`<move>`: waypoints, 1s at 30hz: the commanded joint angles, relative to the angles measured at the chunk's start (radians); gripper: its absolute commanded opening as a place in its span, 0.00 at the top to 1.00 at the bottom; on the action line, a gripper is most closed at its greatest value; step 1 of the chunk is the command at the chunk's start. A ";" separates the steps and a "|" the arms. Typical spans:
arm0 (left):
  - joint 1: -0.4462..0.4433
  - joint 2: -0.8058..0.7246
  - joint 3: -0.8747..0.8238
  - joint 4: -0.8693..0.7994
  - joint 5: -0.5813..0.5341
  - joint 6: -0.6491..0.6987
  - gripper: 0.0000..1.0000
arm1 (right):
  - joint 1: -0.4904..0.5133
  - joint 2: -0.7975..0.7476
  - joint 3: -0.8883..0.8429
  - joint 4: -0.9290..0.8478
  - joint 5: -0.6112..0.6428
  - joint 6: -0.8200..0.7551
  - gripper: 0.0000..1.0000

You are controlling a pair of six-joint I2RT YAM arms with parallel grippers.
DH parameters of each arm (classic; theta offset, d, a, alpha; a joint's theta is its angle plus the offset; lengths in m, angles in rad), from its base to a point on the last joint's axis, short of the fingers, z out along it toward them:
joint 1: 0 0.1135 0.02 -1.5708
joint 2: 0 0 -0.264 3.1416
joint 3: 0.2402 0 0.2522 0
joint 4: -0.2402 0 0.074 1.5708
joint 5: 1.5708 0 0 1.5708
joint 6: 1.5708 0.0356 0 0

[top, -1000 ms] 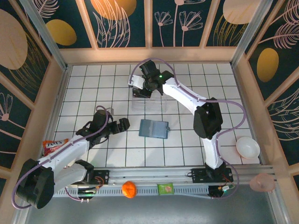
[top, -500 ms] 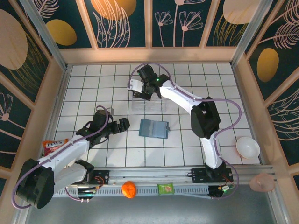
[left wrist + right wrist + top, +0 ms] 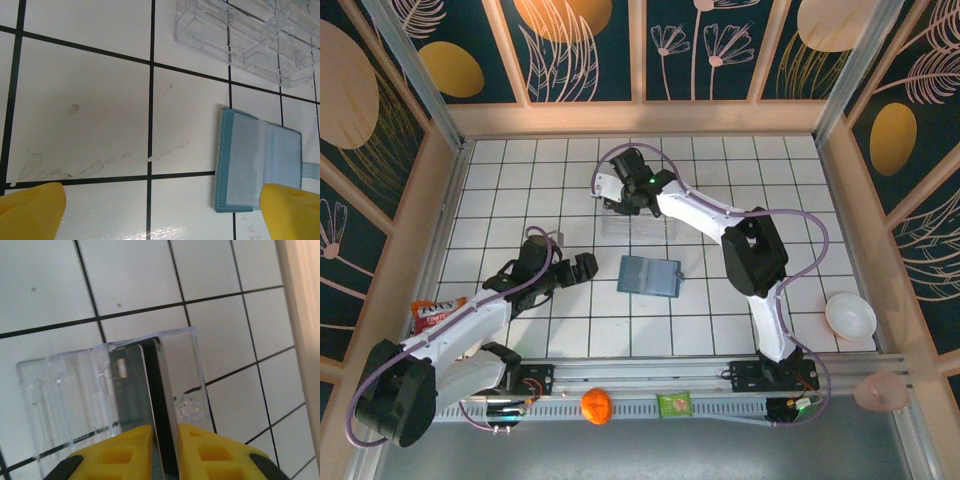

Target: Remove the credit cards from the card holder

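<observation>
Teal-blue card holder (image 3: 257, 167): we log it lying open and flat on the white tiled table (image 3: 85, 90), greyish inner panel upward, near the middle. Left gripper (image 3: 160, 215): jaws spread wide above bare tile, the holder just beside one yellow fingertip, untouched. Clear plastic tray (image 3: 65, 400): on the tiles beyond the holder. Credit cards (image 3: 161, 390): a black one against a greyish one, on edge inside the tray. Right gripper (image 3: 164, 445): jaws set narrowly either side of the cards; we cannot tell whether they pinch them.
</observation>
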 commanded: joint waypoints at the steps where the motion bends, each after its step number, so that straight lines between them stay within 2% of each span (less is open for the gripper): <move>1: 0.009 -0.005 0.001 0.014 0.011 -0.017 0.01 | 0.005 -0.019 -0.015 0.140 0.045 0.045 0.73; 5: 0.009 -0.016 0.003 0.016 0.003 -0.021 0.01 | 0.004 -0.078 -0.047 0.236 0.024 0.135 0.70; 8: 0.009 -0.025 0.010 0.028 -0.018 -0.021 0.01 | -0.006 -0.154 -0.095 0.309 -0.024 0.276 0.68; 16: 0.009 -0.026 0.014 0.114 -0.077 -0.034 0.01 | -0.077 -0.397 -0.392 0.444 -0.163 0.882 0.61; 19: 0.009 -0.025 0.033 0.127 -0.108 -0.027 0.01 | -0.093 -0.505 -0.559 0.490 -0.190 1.018 0.58; 20: 0.009 -0.023 0.043 0.129 -0.128 -0.025 0.01 | -0.094 -0.545 -0.616 0.499 -0.176 1.052 0.56; 22: 0.009 -0.025 0.057 0.150 -0.204 -0.014 0.01 | -0.097 -0.623 -0.717 0.513 -0.147 1.101 0.43; 23: 0.009 -0.024 0.069 0.161 -0.260 -0.014 0.01 | -0.099 -0.658 -0.765 0.516 -0.110 1.118 0.31; 24: 0.009 -0.021 0.080 0.186 -0.302 -0.006 0.01 | -0.103 -0.697 -0.808 0.519 -0.079 1.128 0.05; 25: 0.009 -0.014 0.088 0.211 -0.342 0.003 0.01 | -0.109 -0.730 -0.837 0.515 -0.047 1.137 0.01; 27: 0.010 0.014 0.129 0.236 -0.430 0.005 0.01 | -0.130 -0.774 -0.871 0.486 0.043 1.176 0.01; 30: 0.009 0.099 0.220 0.251 -0.528 0.088 0.01 | -0.155 -0.805 -0.896 0.457 0.190 1.226 0.01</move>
